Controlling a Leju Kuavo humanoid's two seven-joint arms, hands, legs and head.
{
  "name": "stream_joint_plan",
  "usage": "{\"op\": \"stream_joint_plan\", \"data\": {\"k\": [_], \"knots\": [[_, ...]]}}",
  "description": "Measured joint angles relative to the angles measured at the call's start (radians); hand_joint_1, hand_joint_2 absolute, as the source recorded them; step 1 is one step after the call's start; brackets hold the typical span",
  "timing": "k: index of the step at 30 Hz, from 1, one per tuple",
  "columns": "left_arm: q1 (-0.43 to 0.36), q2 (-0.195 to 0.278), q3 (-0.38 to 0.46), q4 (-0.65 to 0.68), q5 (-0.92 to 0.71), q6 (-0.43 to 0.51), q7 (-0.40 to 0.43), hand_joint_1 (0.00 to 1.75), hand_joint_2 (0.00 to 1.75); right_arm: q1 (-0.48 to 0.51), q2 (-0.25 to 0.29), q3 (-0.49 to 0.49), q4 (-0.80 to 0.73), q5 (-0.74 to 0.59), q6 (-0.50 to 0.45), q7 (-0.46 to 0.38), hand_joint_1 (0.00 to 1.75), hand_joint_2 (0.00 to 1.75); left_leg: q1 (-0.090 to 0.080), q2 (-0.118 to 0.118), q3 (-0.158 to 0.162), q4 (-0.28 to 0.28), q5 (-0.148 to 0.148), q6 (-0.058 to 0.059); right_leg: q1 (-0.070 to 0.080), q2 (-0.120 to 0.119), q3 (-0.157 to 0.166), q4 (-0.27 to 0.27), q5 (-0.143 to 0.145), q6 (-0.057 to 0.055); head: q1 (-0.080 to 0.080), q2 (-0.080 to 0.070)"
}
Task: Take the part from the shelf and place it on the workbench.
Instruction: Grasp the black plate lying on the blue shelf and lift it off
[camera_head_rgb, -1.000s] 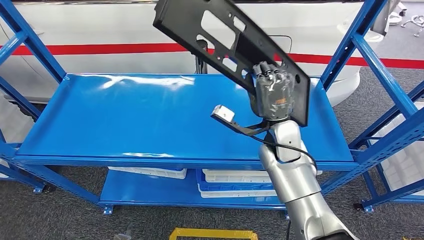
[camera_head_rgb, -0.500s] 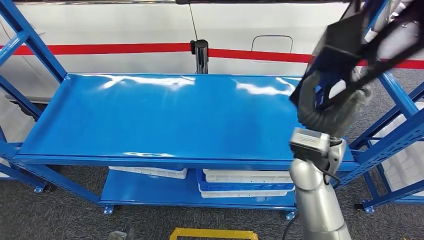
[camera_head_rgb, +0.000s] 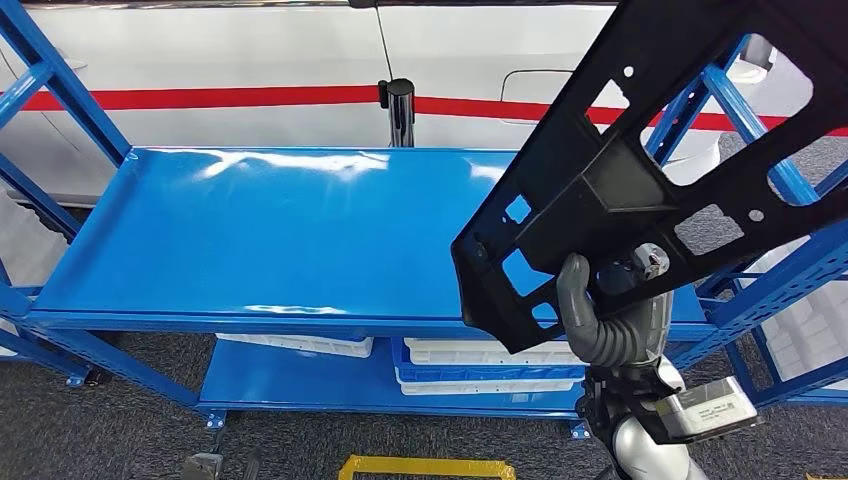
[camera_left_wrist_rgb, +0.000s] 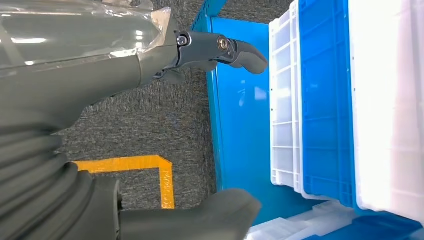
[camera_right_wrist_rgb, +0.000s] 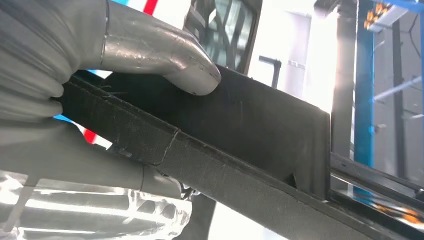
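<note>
Right now the long black perforated plastic panel (camera_head_rgb: 650, 170) hangs tilted above the blue metal shelf (camera_head_rgb: 290, 240), clamped near one end by the right hand (camera_head_rgb: 610, 315). So off-centre, it could swing or clip the blue upright (camera_head_rgb: 700, 95). The left hand (camera_left_wrist_rgb: 150, 115) hangs empty, fingers apart.

A factory or workshop floor.
I see a blue steel shelf rack (camera_head_rgb: 300, 240), plastic crates (camera_left_wrist_rgb: 320, 100), grey carpet floor (camera_head_rgb: 120, 430) with yellow marking tape (camera_head_rgb: 425, 467).
</note>
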Motion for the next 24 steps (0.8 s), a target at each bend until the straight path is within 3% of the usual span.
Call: {"op": "stream_joint_plan", "data": {"k": [5, 12, 15, 17, 19, 20, 21, 22, 24], "knots": [[0.008, 0.01, 0.004, -0.023, -0.001, -0.012, 0.0, 0.0, 1.75, 0.017, 0.002, 0.023, 0.032, -0.081, 0.054, -0.005, 1.75, 1.75, 0.0, 0.0, 0.0, 0.0, 0.0, 0.0, 0.0, 0.0, 0.0, 0.0, 0.0, 0.0, 0.0, 0.0], [0.014, 0.022, 0.004, -0.045, -0.006, -0.012, 0.0, 0.0, 1.75, 0.036, 0.003, 0.039, 0.06, -0.082, 0.074, -0.017, 1.75, 1.75, -0.001, 0.0, -0.002, 0.001, -0.001, 0.001, -0.003, 0.0, 0.0, -0.003, 0.001, 0.001, 0.0, 0.0], [0.015, 0.031, 0.004, -0.057, -0.007, -0.017, 0.0, 0.0, 1.75, 0.043, 0.004, 0.051, 0.065, -0.086, 0.116, -0.039, 1.75, 1.75, -0.002, 0.001, 0.012, -0.024, 0.014, 0.019, -0.005, -0.001, 0.007, -0.014, 0.005, 0.013, 0.0, 0.0], [0.011, 0.032, 0.004, -0.06, -0.005, -0.025, 0.0, 0.0, 1.75, 0.042, 0.005, 0.06, 0.066, -0.104, 0.143, -0.055, 1.75, 1.75, 0.005, 0.005, 0.029, -0.057, 0.037, 0.029, -0.002, -0.003, -0.01, 0.028, -0.025, 0.009, 0.001, 0.0], [0.006, 0.032, 0.005, -0.06, -0.005, -0.034, 0.0, 0.0, 1.75, 0.041, 0.008, 0.068, 0.067, -0.13, 0.158, -0.067, 1.75, 1.75, 0.009, 0.008, 0.03, -0.066, 0.045, 0.03, -0.007, -0.004, -0.058, 0.143, -0.087, -0.001, 0.005, 0.0], [0.004, 0.031, 0.005, -0.058, -0.007, -0.04, 0.0, 0.0, 1.75, 0.042, 0.009, 0.071, 0.069, -0.143, 0.163, -0.073, 1.75, 1.75, 0.011, 0.008, 0.026, -0.065, 0.047, 0.028, -0.013, -0.004, -0.082, 0.202, -0.11, -0.001, 0.006, 0.0], [0.002, 0.029, 0.006, -0.056, -0.01, -0.046, 0.0, 0.0, 1.75, 0.045, 0.01, 0.072, 0.07, -0.153, 0.164, -0.078, 1.75, 1.75, 0.013, 0.008, 0.022, -0.063, 0.049, 0.024, -0.02, -0.005, -0.093, 0.235, -0.12, 0.006, 0.006, 0.0], [-0.001, 0.027, 0.006, -0.053, -0.015, -0.051, 0.0, 0.0, 1.75, 0.049, 0.01, 0.073, 0.072, -0.158, 0.163, -0.083, 1.75, 1.75, 0.017, 0.008, 0.017, -0.06, 0.051, 0.02, -0.028, -0.006, -0.089, 0.235, -0.115, 0.017, 0.006, 0.0], [-0.005, 0.021, 0.005, -0.049, -0.026, -0.057, 0.0, 0.0, 1.75, 0.059, 0.01, 0.075, 0.073, -0.154, 0.158, -0.092, 1.75, 1.75, 0.03, 0.008, 0.003, -0.041, 0.049, 0.003, -0.047, -0.009, -0.029, 0.128, -0.076, 0.05, 0.007, 0.0]]}}
